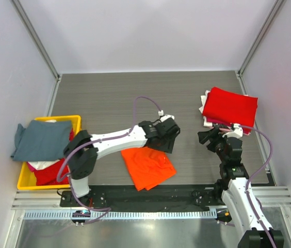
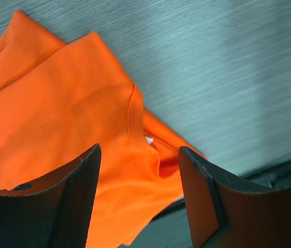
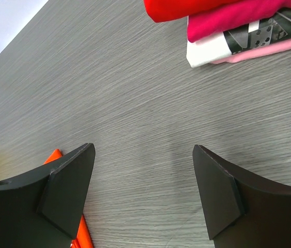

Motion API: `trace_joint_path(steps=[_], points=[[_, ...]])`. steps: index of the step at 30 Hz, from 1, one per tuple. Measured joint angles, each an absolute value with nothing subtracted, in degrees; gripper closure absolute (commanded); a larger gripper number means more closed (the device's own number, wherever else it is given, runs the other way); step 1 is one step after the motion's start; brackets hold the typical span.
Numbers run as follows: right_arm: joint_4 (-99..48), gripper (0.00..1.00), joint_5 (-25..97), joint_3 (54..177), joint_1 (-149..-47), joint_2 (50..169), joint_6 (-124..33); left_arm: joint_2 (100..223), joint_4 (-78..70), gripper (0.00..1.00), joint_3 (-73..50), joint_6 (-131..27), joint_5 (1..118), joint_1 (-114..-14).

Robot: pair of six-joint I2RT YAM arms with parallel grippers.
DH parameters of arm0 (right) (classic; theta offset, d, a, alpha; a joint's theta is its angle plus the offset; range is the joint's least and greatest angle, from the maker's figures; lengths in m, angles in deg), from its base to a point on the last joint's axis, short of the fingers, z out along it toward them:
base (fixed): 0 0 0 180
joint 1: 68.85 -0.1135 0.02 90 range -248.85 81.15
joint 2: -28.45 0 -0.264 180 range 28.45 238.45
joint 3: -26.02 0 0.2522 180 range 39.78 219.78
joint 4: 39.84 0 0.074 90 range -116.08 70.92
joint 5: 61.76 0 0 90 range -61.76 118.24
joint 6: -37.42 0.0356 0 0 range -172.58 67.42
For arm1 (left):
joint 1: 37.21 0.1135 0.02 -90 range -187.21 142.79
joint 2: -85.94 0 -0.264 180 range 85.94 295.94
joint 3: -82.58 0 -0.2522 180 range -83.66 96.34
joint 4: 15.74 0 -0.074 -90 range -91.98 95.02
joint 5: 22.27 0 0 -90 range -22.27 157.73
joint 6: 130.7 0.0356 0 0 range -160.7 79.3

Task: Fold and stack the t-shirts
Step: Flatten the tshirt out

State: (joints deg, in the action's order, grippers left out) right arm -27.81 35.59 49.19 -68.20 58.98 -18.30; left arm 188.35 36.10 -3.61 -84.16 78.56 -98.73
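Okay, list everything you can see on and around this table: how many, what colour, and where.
orange t-shirt: one, bright orange, lying loose at the table's near middle
folded stack: one, four layers showing, red on top, then magenta, white with black print, pink; far right
grey-blue t-shirt: one, draped over the bin
red t-shirt: one, deep red, in the bin
yellow bin: one, left edge
table: one, grey wood grain
left gripper: open, above the orange t-shirt
right gripper: open, over bare table near the stack
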Motion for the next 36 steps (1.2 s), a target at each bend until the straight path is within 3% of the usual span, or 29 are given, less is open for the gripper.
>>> trace_joint_path(steps=[3, 6, 9, 13, 19, 23, 24, 25, 28, 31, 32, 36], points=[[-27.81, 0.18, 35.68, 49.17, -68.20, 58.67, -18.32, 194.89, 40.15, 0.38, 1.77, -84.32, 80.75, -100.00], [-27.81, 0.17, 35.72, 49.17, -68.20, 58.34, -18.32, 199.00, 42.99, 0.48, 4.52, -84.91, 82.39, -100.67], [-27.81, 0.17, 35.72, 49.15, -68.20, 58.14, -18.34, 200.81, 45.04, 0.64, 4.61, -85.54, 83.26, -100.98], [-27.81, 0.17, 35.72, 49.15, -68.20, 57.95, -18.39, 200.90, 45.55, 1.00, 3.75, -86.24, 83.61, -100.96], [-27.79, 0.17, 35.85, 49.11, -68.20, 57.95, -18.43, 196.88, 45.76, 1.00, 0.45, -86.79, 84.77, -100.96], [-27.86, 0.20, 36.49, 49.11, -68.20, 57.97, -18.47, 185.38, 45.57, 1.00, -1.27, -86.68, 85.07, -100.76], [-27.99, 0.30, 36.95, 49.11, -68.20, 58.08, -18.56, 180.83, 44.87, 1.00, -2.12, -86.68, 85.12, -100.46], [-28.27, 0.34, 37.60, 49.08, -68.20, 58.21, -18.84, 176.40, 44.48, 1.00, -3.09, -86.70, 85.12, -100.21], [-30.94, 0.34, 41.82, 48.73, -68.55, 59.83, -19.19, 162.28, 42.25, 1.00, -8.22, -87.05, 84.40, -97.99], [-33.32, 0.44, 45.05, 48.58, -71.37, 63.67, -19.65, 151.54, 41.24, 1.00, -16.09, -88.34, 84.51, -95.43], [-33.65, 0.51, 45.49, 48.73, -73.18, 65.71, -19.85, 149.01, 41.59, 1.00, -19.06, -88.95, 84.68, -94.99], [-31.94, 0.48, 44.49, 52.06, -84.79, 74.97, -21.12, 139.52, 43.38, 1.00, -32.35, -93.19, 84.90, -94.95]])
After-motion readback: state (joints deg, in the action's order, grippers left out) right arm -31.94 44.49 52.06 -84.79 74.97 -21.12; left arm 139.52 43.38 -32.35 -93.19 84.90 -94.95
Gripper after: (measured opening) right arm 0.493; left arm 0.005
